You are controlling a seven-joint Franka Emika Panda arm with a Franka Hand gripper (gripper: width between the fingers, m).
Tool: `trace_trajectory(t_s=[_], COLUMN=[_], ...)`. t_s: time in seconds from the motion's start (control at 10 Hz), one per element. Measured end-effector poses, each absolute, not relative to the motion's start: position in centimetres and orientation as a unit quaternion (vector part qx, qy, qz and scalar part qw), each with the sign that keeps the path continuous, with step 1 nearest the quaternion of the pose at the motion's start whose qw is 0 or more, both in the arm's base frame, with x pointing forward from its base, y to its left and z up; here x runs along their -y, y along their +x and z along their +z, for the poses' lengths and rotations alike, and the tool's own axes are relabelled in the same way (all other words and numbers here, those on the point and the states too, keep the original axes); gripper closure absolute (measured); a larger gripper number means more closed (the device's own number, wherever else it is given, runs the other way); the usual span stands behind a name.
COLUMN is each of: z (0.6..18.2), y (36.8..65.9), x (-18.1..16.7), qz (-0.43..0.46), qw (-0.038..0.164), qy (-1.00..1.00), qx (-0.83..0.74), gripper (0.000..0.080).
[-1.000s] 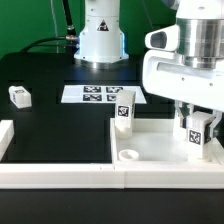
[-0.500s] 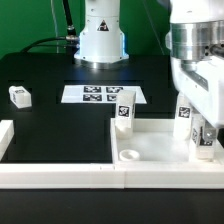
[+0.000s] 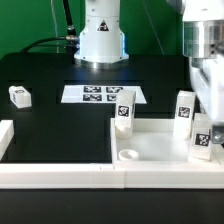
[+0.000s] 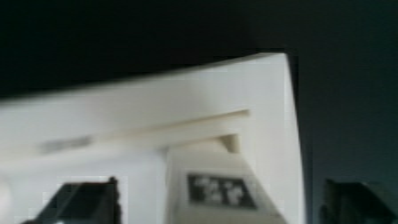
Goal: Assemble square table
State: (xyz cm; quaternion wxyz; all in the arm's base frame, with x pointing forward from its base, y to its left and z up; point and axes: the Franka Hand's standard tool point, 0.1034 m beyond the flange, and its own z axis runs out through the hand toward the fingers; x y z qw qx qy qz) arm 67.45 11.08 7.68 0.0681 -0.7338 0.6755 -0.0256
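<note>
Square table top [image 3: 160,147] on worktop [image 3: 60,130], nearer camera than marker board [image 3: 98,95], toward exterior view's right. Gripper [image 4: 214,205] apart, straddling upright leg [image 4: 228,160], not touching. I judge parts light, rigid, slick plastic; grasp leg across flat sides, top by rim.

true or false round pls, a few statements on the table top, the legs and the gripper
1. A small white tagged leg block lies loose on the black table, at the exterior view's left. True.
2. The marker board lies inside the white square tray-like plastic table top. False: it lies on the black table, beyond the top.
3. Three upright white tagged legs stand at the table top. True.
4. The gripper is shut on a leg. False: its fingers stand apart on either side of a leg, clear of it.
</note>
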Motion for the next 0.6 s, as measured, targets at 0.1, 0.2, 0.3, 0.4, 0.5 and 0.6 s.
trace_trajectory(t_s=[0.1,0.2,0.3,0.4,0.5,0.6], z=[7.32,6.89,7.04,7.03,7.02,7.06], y=[67.04,66.61,66.8,66.81,66.82,66.91], x=[-11.22,-11.32,-11.14,-11.04,-10.98,-10.88], qz=[-0.033,-0.032,-0.035,-0.038,-0.04,-0.044], qw=[0.056,0.051,0.05,0.047,0.046,0.041], qy=[-0.789,-0.817,-0.834,-0.854,-0.874,-0.897], qx=[-0.611,-0.574,-0.548,-0.517,-0.483,-0.438], gripper=[0.0176,0.0158,0.0151,0.0151,0.0151,0.0151])
